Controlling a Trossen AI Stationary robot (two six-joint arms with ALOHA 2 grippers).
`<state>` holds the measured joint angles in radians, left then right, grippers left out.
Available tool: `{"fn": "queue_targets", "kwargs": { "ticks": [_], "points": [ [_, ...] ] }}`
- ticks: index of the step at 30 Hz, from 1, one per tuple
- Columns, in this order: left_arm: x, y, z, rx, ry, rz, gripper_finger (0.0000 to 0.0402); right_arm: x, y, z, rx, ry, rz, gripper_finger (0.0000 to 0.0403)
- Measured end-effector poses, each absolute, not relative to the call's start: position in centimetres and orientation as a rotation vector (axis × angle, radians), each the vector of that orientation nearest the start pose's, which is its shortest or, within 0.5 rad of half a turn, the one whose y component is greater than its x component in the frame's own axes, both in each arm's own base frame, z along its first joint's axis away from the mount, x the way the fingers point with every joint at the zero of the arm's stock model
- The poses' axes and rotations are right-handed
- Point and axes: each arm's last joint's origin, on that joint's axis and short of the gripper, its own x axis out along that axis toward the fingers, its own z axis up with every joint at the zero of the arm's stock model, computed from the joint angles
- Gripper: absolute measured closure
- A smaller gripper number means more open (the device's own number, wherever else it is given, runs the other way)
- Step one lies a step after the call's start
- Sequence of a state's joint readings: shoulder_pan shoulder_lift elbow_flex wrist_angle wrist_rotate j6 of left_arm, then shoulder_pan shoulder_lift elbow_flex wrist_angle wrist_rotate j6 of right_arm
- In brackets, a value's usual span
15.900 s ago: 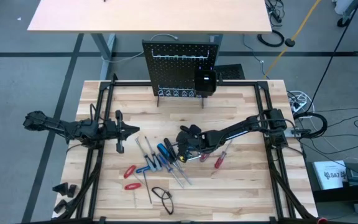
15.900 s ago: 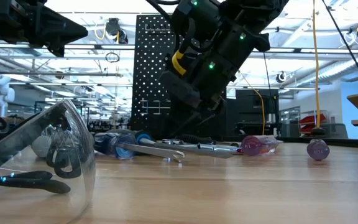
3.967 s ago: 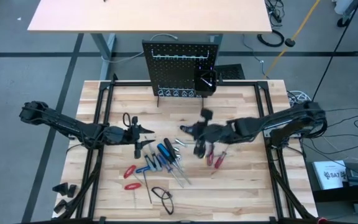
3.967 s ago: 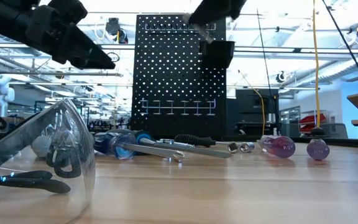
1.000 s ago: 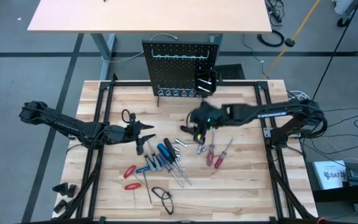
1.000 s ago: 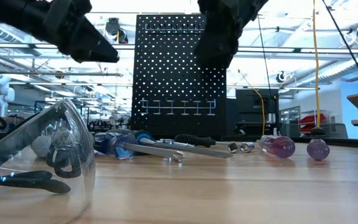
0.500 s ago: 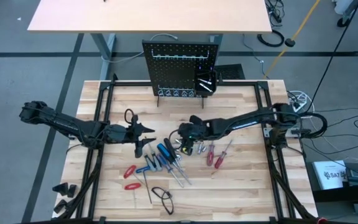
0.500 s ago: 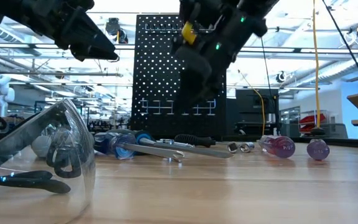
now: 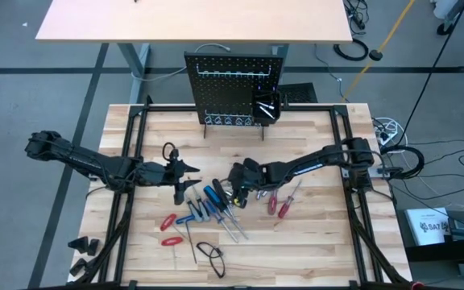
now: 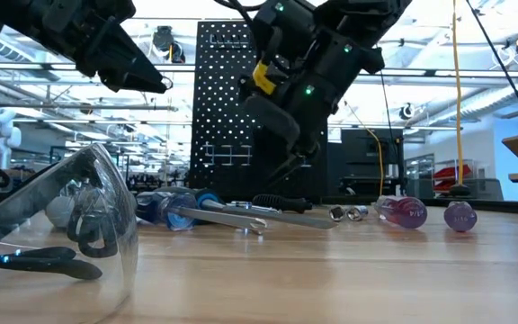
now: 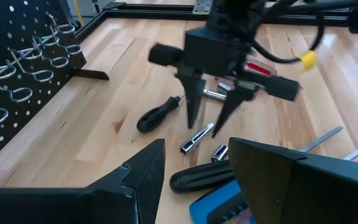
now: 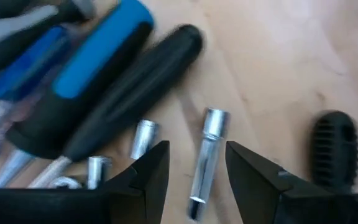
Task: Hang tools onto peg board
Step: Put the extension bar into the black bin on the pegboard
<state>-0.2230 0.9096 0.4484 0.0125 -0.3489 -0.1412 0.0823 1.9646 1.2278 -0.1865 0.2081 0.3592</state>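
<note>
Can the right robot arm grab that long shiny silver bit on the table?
Probably yes. The right gripper hangs open just above the silver bit, a finger on each side, and nothing blocks the way down.

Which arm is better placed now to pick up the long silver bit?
The right. Its end effector hangs open directly over the long silver bit, fingers on either side. The left end effector waits farther off, beside the tool pile.
</note>
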Motion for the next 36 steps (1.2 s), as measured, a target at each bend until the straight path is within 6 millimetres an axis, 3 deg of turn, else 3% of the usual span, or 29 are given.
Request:
{"fn": "queue_targets", "kwargs": {
  "ticks": [18,25,28,33,36],
  "points": [
    [18.7,-3.2,21.6,0.004,0.421,0.150,0.0217,40.1,4.1,14.0,0.169,0.849,-0.412,0.0254],
    [18.7,-3.2,21.5,0.005,0.421,0.150,0.0217,40.3,4.3,11.7,0.198,0.888,-0.435,0.0257],
    [18.7,-3.2,21.6,0.004,0.421,0.150,0.0217,40.4,4.5,11.1,0.209,0.894,-0.446,0.0284],
    [18.7,-3.2,21.6,0.004,0.420,0.150,0.0217,40.4,4.7,10.7,0.226,0.908,-0.436,0.0375],
    [18.7,-3.2,21.6,0.004,0.420,0.150,0.0217,40.3,4.7,10.8,0.224,0.906,-0.438,0.0377]
  ]
}}
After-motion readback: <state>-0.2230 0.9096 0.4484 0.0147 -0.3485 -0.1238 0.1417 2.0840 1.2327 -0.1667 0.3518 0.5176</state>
